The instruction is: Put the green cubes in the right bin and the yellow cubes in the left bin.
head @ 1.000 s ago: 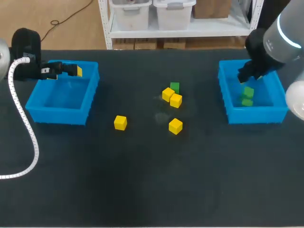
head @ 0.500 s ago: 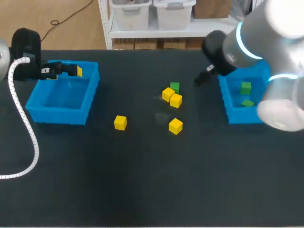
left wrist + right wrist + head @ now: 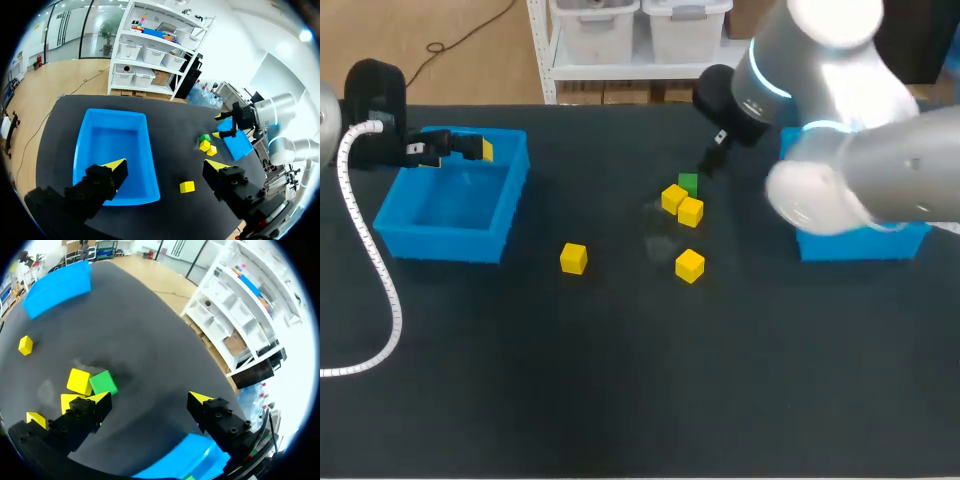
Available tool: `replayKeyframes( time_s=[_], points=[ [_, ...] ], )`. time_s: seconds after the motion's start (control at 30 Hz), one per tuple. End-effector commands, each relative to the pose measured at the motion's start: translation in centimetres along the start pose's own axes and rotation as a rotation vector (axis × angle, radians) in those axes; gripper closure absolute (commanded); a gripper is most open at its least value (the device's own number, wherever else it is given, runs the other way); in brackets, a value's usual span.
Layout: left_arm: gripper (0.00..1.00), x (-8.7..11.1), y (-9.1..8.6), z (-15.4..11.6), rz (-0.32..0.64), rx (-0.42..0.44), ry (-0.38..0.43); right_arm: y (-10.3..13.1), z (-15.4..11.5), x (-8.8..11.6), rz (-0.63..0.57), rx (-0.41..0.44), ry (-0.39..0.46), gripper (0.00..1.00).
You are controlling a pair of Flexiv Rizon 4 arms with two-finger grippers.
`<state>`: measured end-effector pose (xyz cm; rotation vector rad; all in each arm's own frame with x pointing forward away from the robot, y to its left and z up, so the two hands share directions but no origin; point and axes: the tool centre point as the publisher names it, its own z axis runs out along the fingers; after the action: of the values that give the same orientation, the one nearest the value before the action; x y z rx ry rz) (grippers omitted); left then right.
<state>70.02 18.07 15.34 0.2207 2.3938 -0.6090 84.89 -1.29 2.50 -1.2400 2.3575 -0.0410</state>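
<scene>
The small green cube [image 3: 688, 183] sits on the dark counter [image 3: 620, 380] a little above the centre of the frame, right against a pair of yellow cubes [image 3: 681, 204] huddled just below it. Two more yellow cubes lie apart: one yellow cube [image 3: 689, 265] near the middle, and another yellow cube [image 3: 573, 259] left of centre. The right arm's claw [image 3: 150, 399] hangs just up and to the right of the green cube, its fingers spread wide with nothing between them. The arm behind it covers most of the right blue plastic bin [image 3: 860, 245] at the right edge. In the upper left, the left claw [image 3: 165, 167] hovers over the left blue plastic bin [image 3: 440, 245] — equally wide open and empty.
</scene>
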Motion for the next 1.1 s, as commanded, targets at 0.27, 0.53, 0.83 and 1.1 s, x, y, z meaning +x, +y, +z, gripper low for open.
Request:
replayKeyframes(
  time_s=[0.27, 0.53, 0.83, 1.1],
  points=[
    [0.00, 0.1, 0.3, 0.0, 0.003, 0.015, -0.008, 0.0, 0.1, 0.2, -0.087, -0.097, 0.059, 0.00],
    [0.00, 0.1, 0.3, 0.0, 0.003, 0.015, -0.008, 0.4, -0.9, 1.0, -0.176, -0.100, 0.069, 0.00],
    [0.00, 0.1, 0.3, 0.0, 0.003, 0.015, -0.008, 2.9, -0.7, 1.3, -0.285, -0.126, 0.116, 0.00],
    [0.00, 0.1, 0.3, 0.0, 0.003, 0.015, -0.008, 3.4, 0.2, 0.8, -0.317, -0.126, 0.129, 0.00]
  ],
)
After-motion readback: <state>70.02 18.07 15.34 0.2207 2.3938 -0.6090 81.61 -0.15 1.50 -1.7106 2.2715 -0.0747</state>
